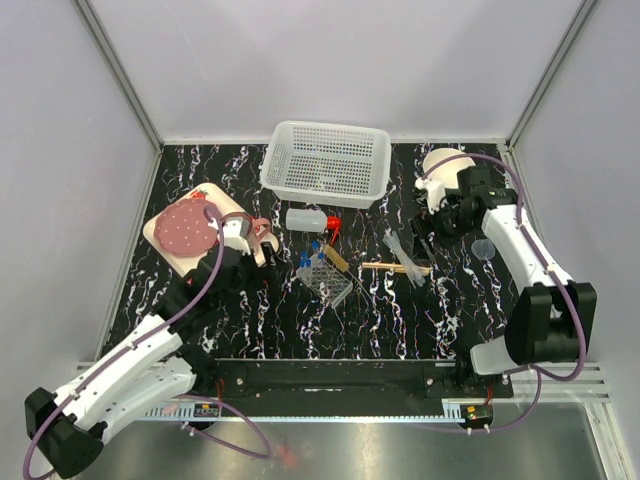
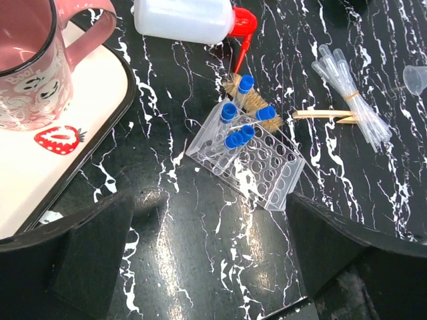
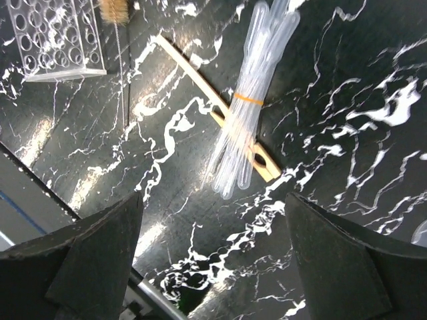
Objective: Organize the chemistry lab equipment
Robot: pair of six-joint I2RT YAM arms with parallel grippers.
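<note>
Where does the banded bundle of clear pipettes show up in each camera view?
Top external: the pipettes lie just right of centre.
Left wrist: the pipettes are at the upper right, fanning toward the edge.
Right wrist: the pipettes run from top centre down to the middle.
Shared landmark: the wooden stick crossing under the bundle.

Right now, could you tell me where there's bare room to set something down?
Free: the near strip in front of the tube rack, and the far-left corner between tray and basket. Crowded: mid-table around bottle, pipettes, sticks.
</note>
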